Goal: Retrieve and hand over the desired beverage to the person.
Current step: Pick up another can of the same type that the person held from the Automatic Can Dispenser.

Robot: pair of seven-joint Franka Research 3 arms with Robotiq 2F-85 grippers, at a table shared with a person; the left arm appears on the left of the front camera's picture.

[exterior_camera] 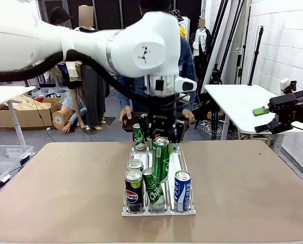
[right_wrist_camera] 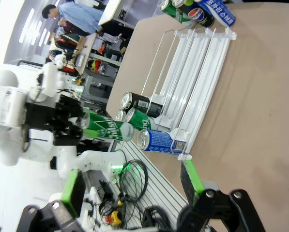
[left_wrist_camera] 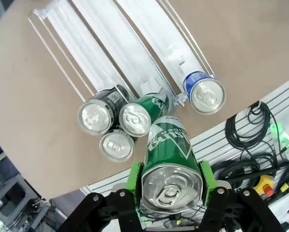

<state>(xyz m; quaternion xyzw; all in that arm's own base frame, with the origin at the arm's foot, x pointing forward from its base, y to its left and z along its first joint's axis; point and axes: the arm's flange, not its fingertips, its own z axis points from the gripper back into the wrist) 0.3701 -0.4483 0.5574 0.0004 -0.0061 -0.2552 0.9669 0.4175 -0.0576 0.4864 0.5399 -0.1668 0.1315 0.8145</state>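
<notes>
While a person (exterior_camera: 184, 66) in a dark blue denim jacket waits at the far side of the table (exterior_camera: 65, 183), the left tool (exterior_camera: 161, 133) is clenched on a tall green can (exterior_camera: 160, 158), lifted clear above a white wire rack (exterior_camera: 177, 165) with three lanes. At the rack's near end stand a dark cola can (exterior_camera: 133, 190), a blue can (exterior_camera: 182, 190) and a green can (exterior_camera: 152, 189), with a silver-topped can (exterior_camera: 135, 165) just behind the cola; another green can (exterior_camera: 138, 136) stands at the far end. From the left wrist, green pads (left_wrist_camera: 133, 175) flank the held can's (left_wrist_camera: 171, 166) shiny metal lid. Off to the side, the right tool (exterior_camera: 265, 118) hangs released, seemingly grasping nothing.
</notes>
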